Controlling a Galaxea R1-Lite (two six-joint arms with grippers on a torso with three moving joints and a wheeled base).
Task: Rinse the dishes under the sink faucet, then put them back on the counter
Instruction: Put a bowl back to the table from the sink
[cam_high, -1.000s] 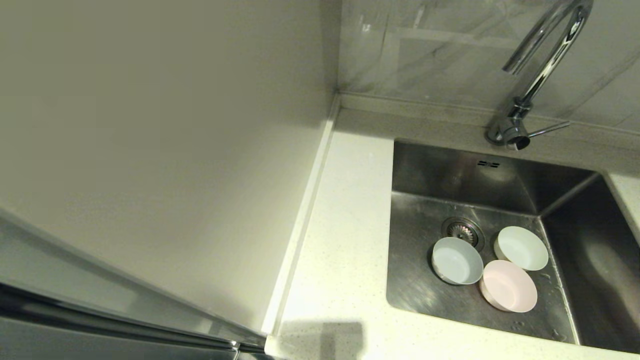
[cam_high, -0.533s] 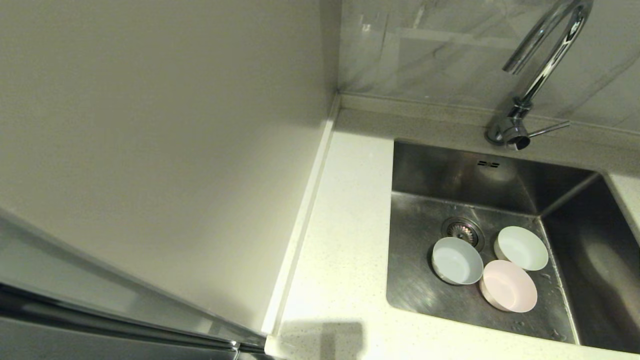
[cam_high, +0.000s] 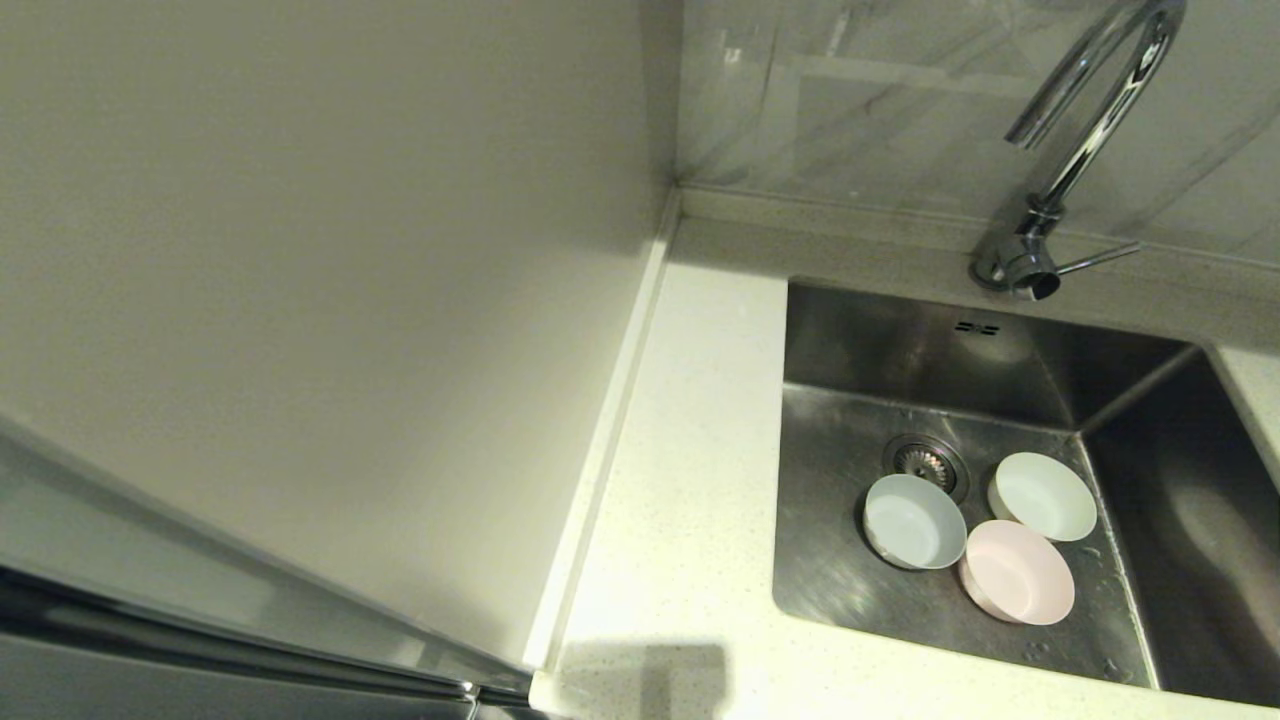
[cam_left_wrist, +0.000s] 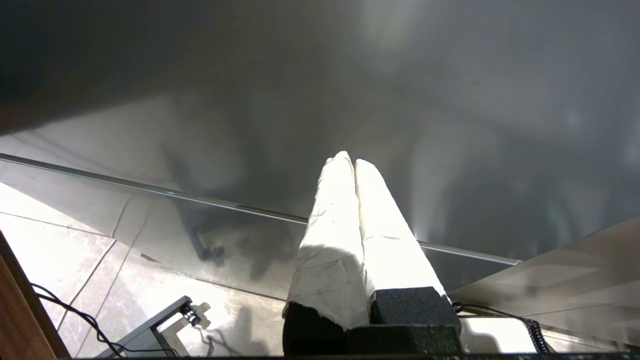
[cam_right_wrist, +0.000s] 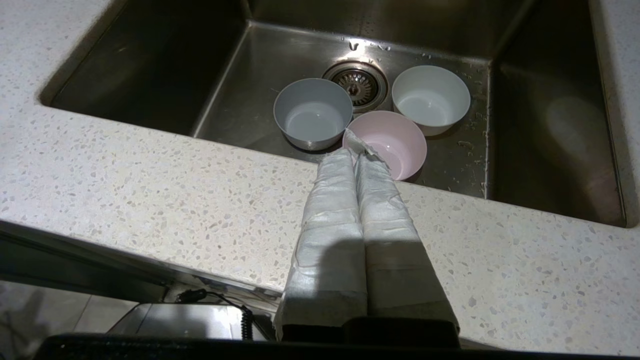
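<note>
Down on the sink (cam_high: 830, 560) floor, right by the drain (cam_high: 925, 462), sit all three bowls: blue bowl (cam_high: 912, 520) toward the left wall, white bowl (cam_high: 1043, 495) toward the right, pink bowl (cam_high: 1018, 570) nearest the front edge. The three are bunched tight, rims touching or close to it, all upright. The blue one laps a bit over the drain's rim. There are a few droplets on the steel near the right wall. The faucet (cam_high: 1085, 140) stands at the back edge with its spout ending off to the side of the bowls, not over them, and the lever (cam_high: 1098, 259) sticks out flat. No water running that I can see.

The counter (cam_high: 680, 520) left of the sink is empty.

Right gripper (cam_right_wrist: 356, 155) hangs over the front edge of the counter, fingers pressed together, holding nothing, aimed at the pink bowl. Left gripper (cam_left_wrist: 348, 161) is parked low by the cabinet front, also closed and empty.

So nothing has started, I reckon. What could go wrong: the bowls are packed so close that fingers going for one rim could shove its neighbours or tip it. Wet, smooth walls could slip out of a pinch. And with the spout off to the side, a bowl held in the wrong spot just misses the stream.
</note>
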